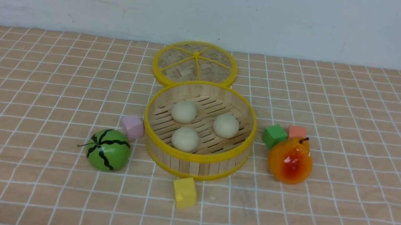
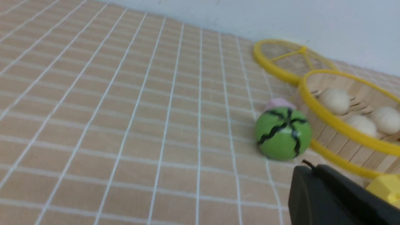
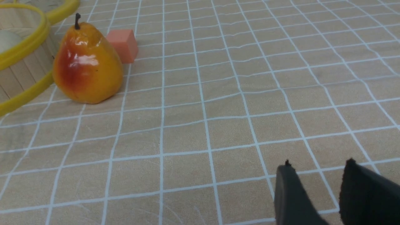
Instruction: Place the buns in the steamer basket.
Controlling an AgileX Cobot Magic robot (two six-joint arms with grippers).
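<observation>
Basically all three buns (image 1: pixel 184 111) (image 1: pixel 226 126) (image 1: pixel 185 139) sat inside the steamer basket (image 1: pixel 195 161) at frame center in the front view, spread apart on the slatted floor. Behind it, the woven lid (image 1: pixel 194 64) lay flat, its near edge hidden by the basket's rim. A pink cube (image 1: pixel 132 127) was just beside the basket's left wall, with a green watermelon toy (image 1: pixel 108 149) lower left of it; the wrist view on that side showed the cube mostly hidden behind the watermelon. A yellow cube (image 1: pixel 184 192) sat below the basket, near its front wall. Right of center stood a pear (image 1: pixel 290 160), covering part of a green cube (image 1: pixel 274 136) and a salmon cube (image 1: pixel 297 131) behind it. No arm showed in the front view. The left gripper (image 2: pixel 331 193) appeared only as one dark blurred mass at lower right of its wrist view, cut off by the frame; how far apart its jaws stood could not be told. The right gripper (image 3: pixel 315 190) showed two dark fingers at lower right of its view, cut off below, with a narrow gap between them and nothing held, over the checked tablecloth (image 3: pixel 218 103). The basket was cropped at that view's upper left.
</observation>
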